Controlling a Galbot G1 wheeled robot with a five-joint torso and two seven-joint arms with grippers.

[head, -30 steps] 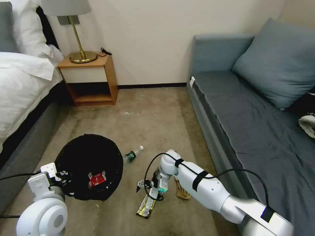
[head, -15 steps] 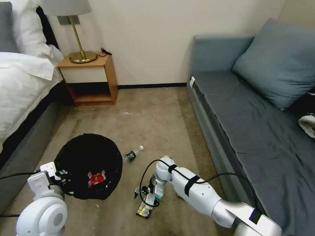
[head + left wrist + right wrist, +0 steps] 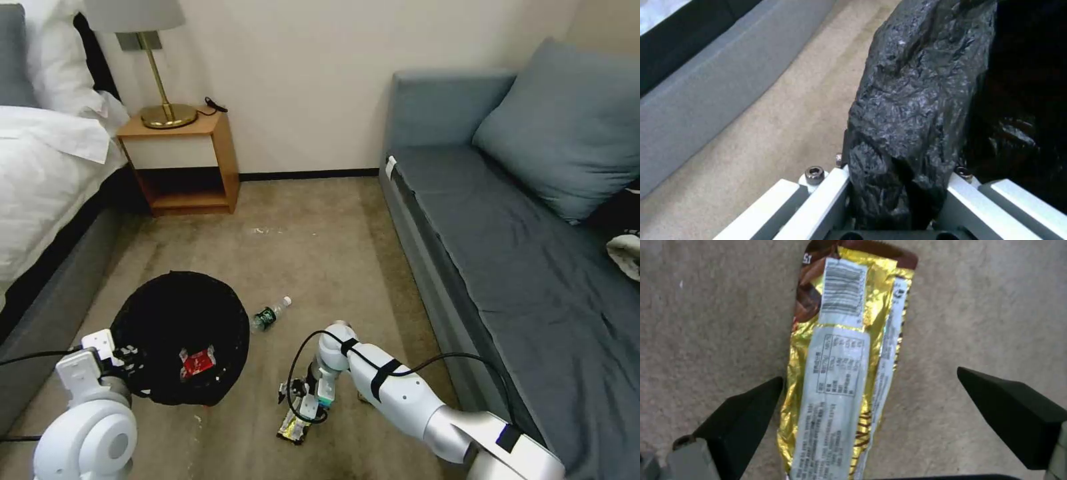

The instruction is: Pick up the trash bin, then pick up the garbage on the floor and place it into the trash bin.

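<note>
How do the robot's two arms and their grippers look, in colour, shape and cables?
Both arms have glossy white, rounded shells. The right arm carries a black cable held by black straps, and a green light glows near its wrist. The right gripper has black wedge-shaped fingers. The left arm ends in a round white joint; the left gripper has flat white fingers with dark screws.

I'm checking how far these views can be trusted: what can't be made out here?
- Tan paper: head view, hidden behind the right arm.
- Yellow-silver wrapper: right wrist view, near end cut off by the edge; its print is too small to read.
- Trash bin: left wrist view, inside too dark to see.
- Left gripper: the bag's folds cover where the fingers meet the rim.
</note>
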